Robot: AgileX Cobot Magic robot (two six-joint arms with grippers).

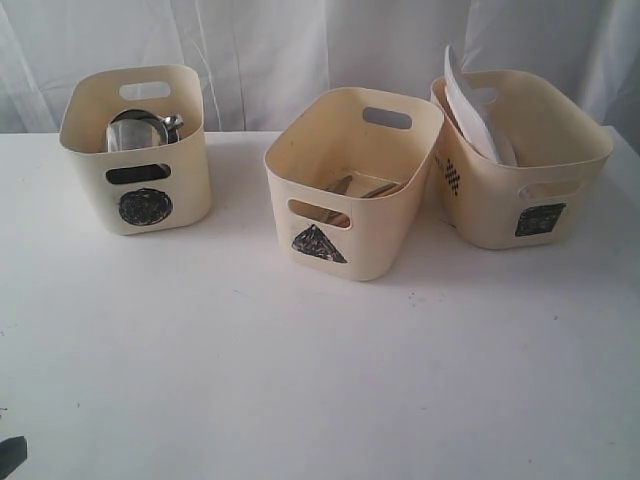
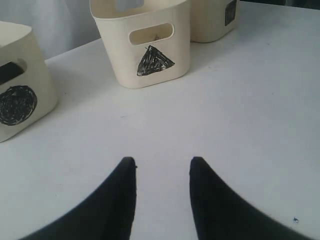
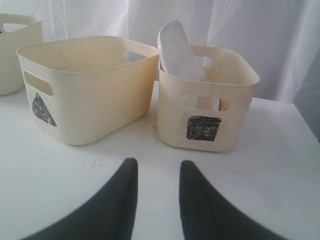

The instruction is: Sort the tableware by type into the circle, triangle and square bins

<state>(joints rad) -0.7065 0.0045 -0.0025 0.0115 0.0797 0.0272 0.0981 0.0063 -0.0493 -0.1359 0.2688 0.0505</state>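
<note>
Left jaws apart, right jaws apart, triangle bin (image 2: 120,55) and square bin (image 3: 172,125) well ahead

We find open white table (image 1: 300,380) before the bins and a wide lane between the circle bin (image 1: 195,190) and triangle bin (image 1: 385,235), while the triangle bin and square bin (image 1: 495,215) leave only a slit, and a tilted white plate (image 1: 468,110) juts above the square bin's rim

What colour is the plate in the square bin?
White plate, clearest in right wrist view.
</note>
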